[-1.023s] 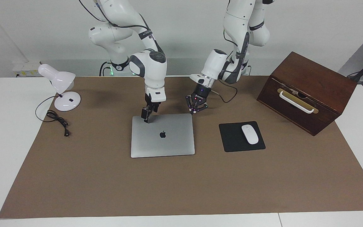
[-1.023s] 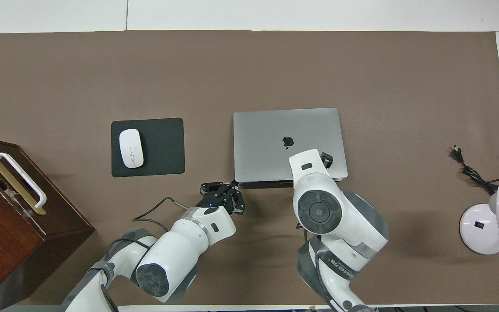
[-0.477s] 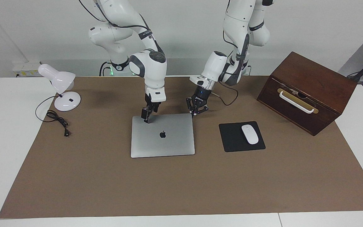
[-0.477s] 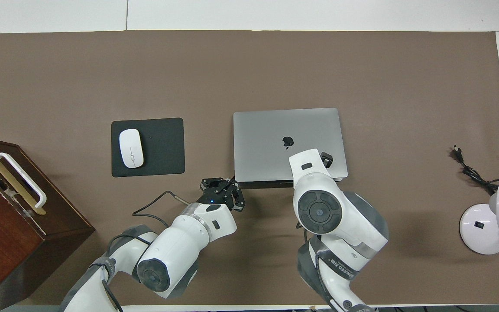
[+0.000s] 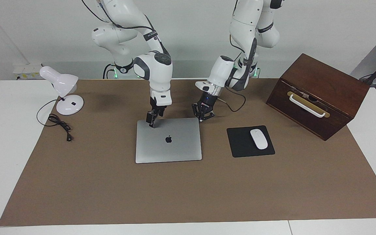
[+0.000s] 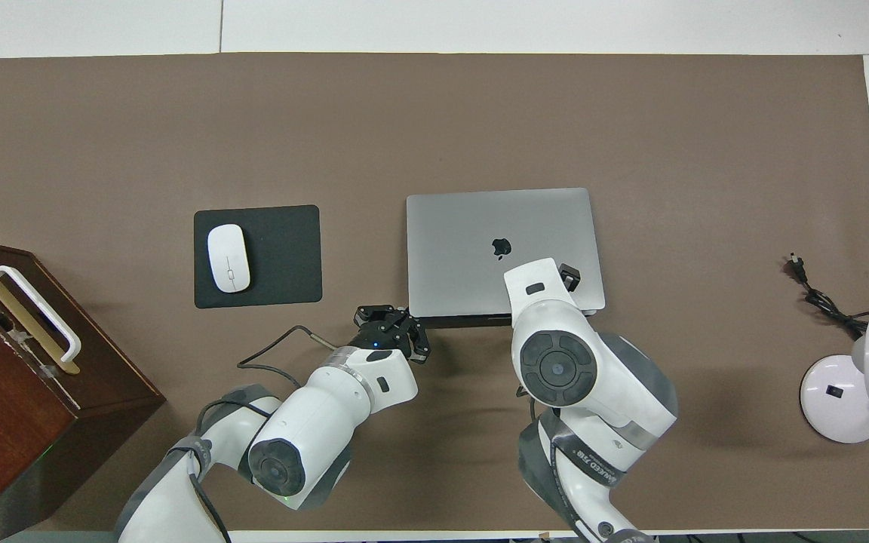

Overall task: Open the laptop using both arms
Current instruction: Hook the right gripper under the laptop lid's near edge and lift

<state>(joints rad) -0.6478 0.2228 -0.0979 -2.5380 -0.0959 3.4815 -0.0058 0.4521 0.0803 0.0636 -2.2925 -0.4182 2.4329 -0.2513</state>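
The silver-grey laptop (image 5: 168,148) (image 6: 480,226) lies on the brown mat with its lid partly raised on the robots' side, apple logo up. My right gripper (image 5: 151,123) (image 6: 569,278) is open and points straight down, its tip resting on the lid near the corner closest to the robots at the right arm's end. My left gripper (image 5: 201,118) (image 6: 403,315) is shut with nothing in it. It hangs low and tilted at the lid's other robot-side corner, its tips right at the laptop's edge; whether they touch it I cannot tell.
A black mouse pad (image 5: 240,148) with a white mouse (image 5: 258,138) lies beside the laptop toward the left arm's end, and a wooden box (image 5: 318,94) stands past it. A white desk lamp (image 5: 64,94) and its cord (image 5: 59,125) sit at the right arm's end.
My left gripper has crept closer to the laptop's corner and its wrist has turned a little. The right gripper and the laptop have stayed put.
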